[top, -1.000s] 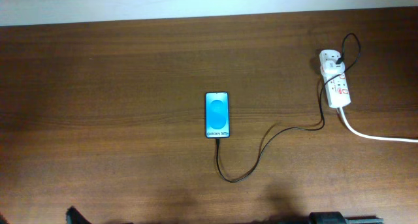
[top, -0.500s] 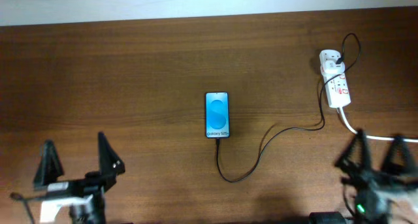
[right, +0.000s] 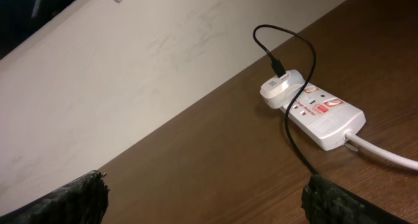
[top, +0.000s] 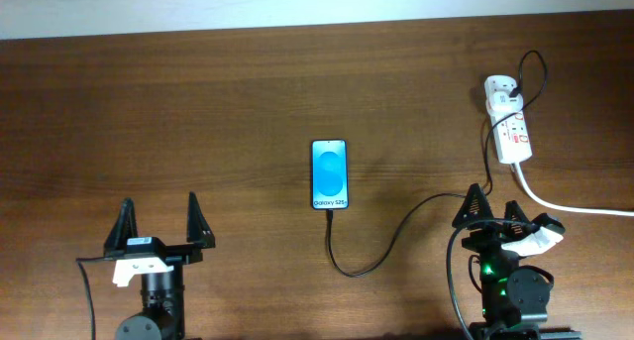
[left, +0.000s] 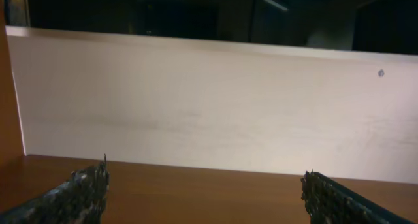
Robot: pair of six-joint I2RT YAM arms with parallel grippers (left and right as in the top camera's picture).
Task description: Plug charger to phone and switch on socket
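Left gripper point(top: 158, 216) and right gripper point(top: 495, 203) hover wide open and empty at the tabletop's point(top: 198, 102) near edge. Mid-table, the charger's point(top: 349, 273) tip touches the phone's point(top: 330, 171) near end; seated or not, I can't tell. Pressing the switch on the socket point(top: 515, 137), far right, is probably next.

Dark brown wooden table point(top: 198, 102), its grain running left to right, fills nearly the whole overhead view. A pale, off-white wall panel point(top: 297, 3) runs along the far edge and meets the tabletop in a straight line. Left wrist view: the panel rises as a smooth cream band with one small round dark mark point(left: 381, 72) near its right end. Above it is a dark space point(left: 196, 15) with faint light streaks. An orange-brown vertical strip point(left: 9, 87) borders the panel at left.
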